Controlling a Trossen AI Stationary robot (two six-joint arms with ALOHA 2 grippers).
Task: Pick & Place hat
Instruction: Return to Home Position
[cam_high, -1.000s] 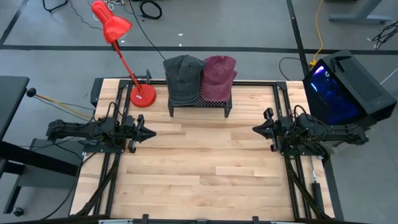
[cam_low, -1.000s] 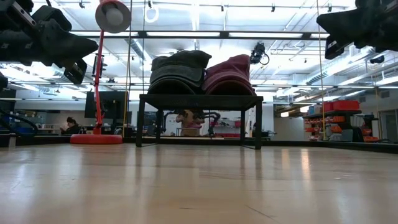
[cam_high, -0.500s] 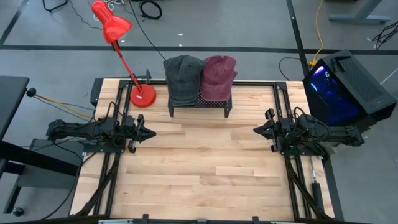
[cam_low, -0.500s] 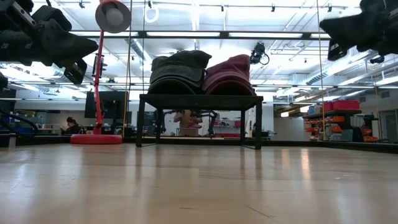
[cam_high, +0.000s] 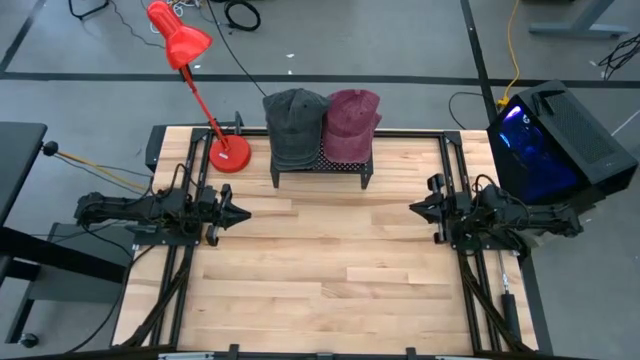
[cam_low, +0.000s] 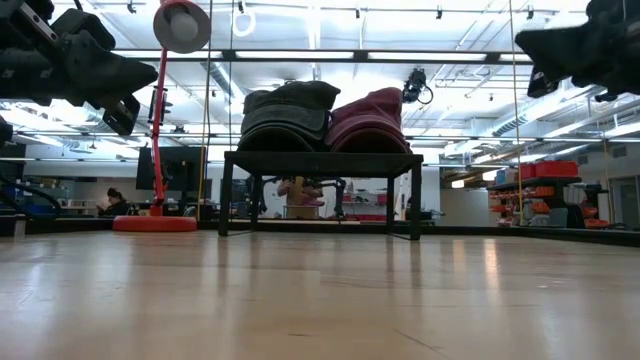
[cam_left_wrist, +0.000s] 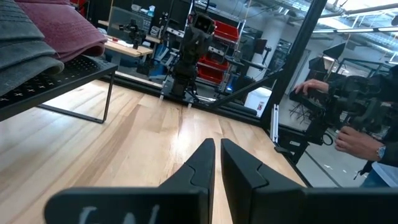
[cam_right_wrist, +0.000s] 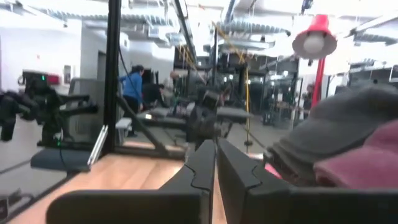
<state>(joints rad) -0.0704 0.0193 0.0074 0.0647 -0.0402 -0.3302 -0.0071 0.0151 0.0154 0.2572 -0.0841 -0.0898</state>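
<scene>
Black caps (cam_high: 296, 125) and maroon caps (cam_high: 351, 122) sit stacked on the shelf (cam_high: 340, 163).

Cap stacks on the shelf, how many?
2: black stack on the shelf's left half, maroon stack on its right half, touching. Caps inside each stack can't be counted.

Grey floor (cam_high: 400, 40), red lamp (cam_high: 180, 40), ceiling strip lights (cam_low: 325, 25), red shelving (cam_low: 545, 168).

Ahead and to one side of the left gripper's (cam_left_wrist: 217, 144) fingers (cam_left_wrist: 202, 165), the stacked grey fabric caps (cam_left_wrist: 25, 62) and the maroon fabric cap (cam_left_wrist: 65, 28) on the black perforated metal shelf (cam_left_wrist: 74, 70) run off the frame edge. Beyond the right gripper's (cam_right_wrist: 215, 144) fingers (cam_right_wrist: 200, 168) they blur, and the number stacked cannot be told.
</scene>
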